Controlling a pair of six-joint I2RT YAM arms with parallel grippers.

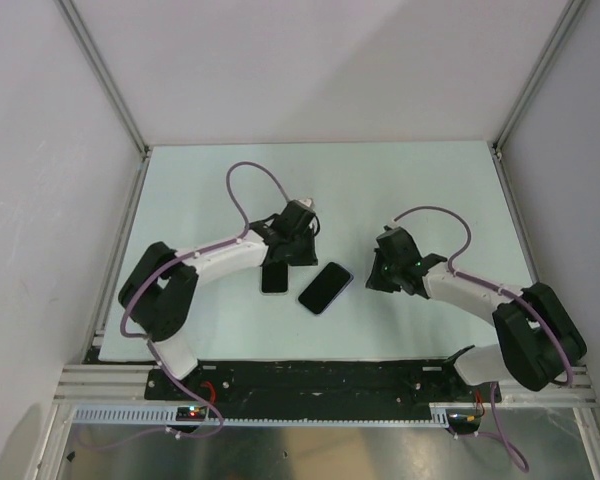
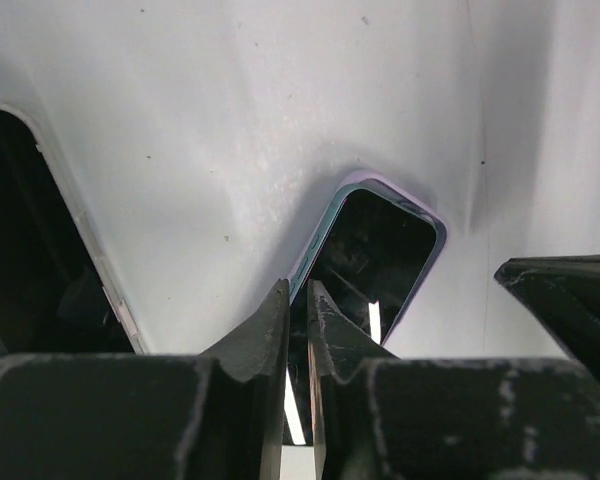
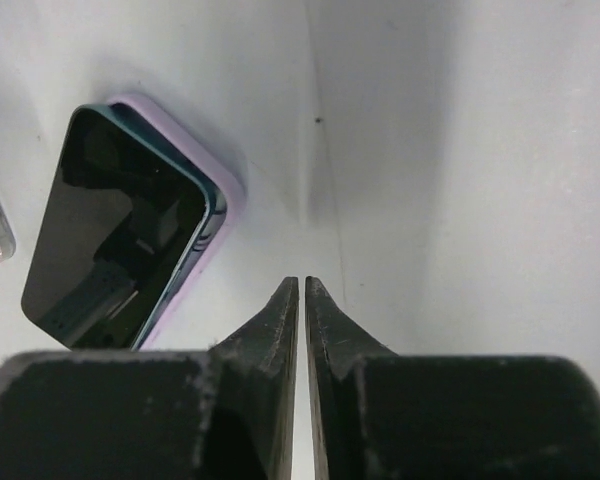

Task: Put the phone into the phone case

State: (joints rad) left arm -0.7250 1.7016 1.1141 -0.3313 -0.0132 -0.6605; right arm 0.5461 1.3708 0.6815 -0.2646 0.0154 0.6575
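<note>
The phone (image 1: 325, 287) lies flat on the table, black screen up, with a lavender rim; it also shows in the left wrist view (image 2: 380, 250) and the right wrist view (image 3: 120, 230). A second phone, dark with a pale clear rim, lies just left of it, partly under my left gripper, and at the left edge of the left wrist view (image 2: 40, 250). My left gripper (image 1: 288, 262) (image 2: 298, 290) is shut and empty, its tips at the phone's far end; contact cannot be told. My right gripper (image 1: 373, 278) (image 3: 301, 283) is shut and empty, right of the phone and apart from it.
The pale table (image 1: 430, 190) is walled by white panels with metal corner posts (image 1: 110, 90). Both arm bases stand on a black rail (image 1: 320, 380) at the near edge.
</note>
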